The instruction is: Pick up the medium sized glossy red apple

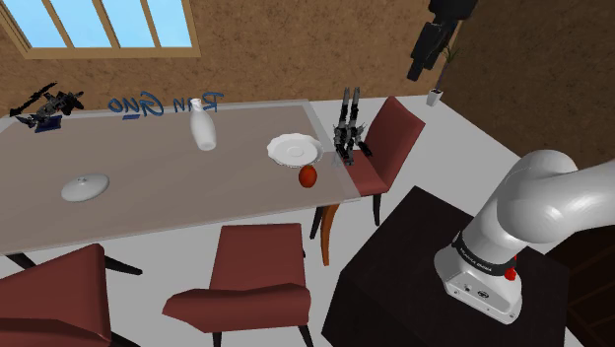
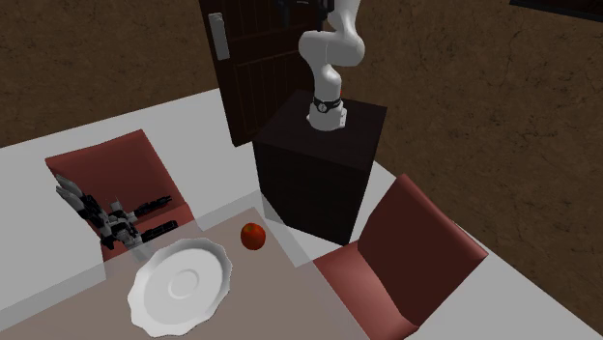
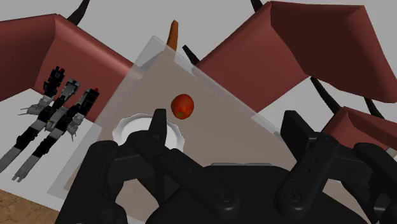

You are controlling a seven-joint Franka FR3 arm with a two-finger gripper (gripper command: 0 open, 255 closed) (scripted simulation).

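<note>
Bottle: the white bottle [image 1: 203,128] stands mid-table in the shoulder view, well apart from anything we care about.
Plate: the white wavy-edged plate [image 1: 294,150] sits near the right-hand end of the table [image 1: 148,168].
Apple: the red apple [image 1: 307,175] lies on the table just beside that plate, not touching it, right by the corner.
Gripper: the gripper [image 3: 226,124] hangs well short of the apple with its fingers spread wide and nothing between them.
Progress: early days, we reckon. Nothing is grabbed, and we have yet to line up, come down, close and lift.
Views: the wrist view gives us the apple ahead of the fingers, off towards one of them. The second exterior view adds the stand [image 2: 319,164] just behind the table corner, plus the gap between apple and plate.
</note>
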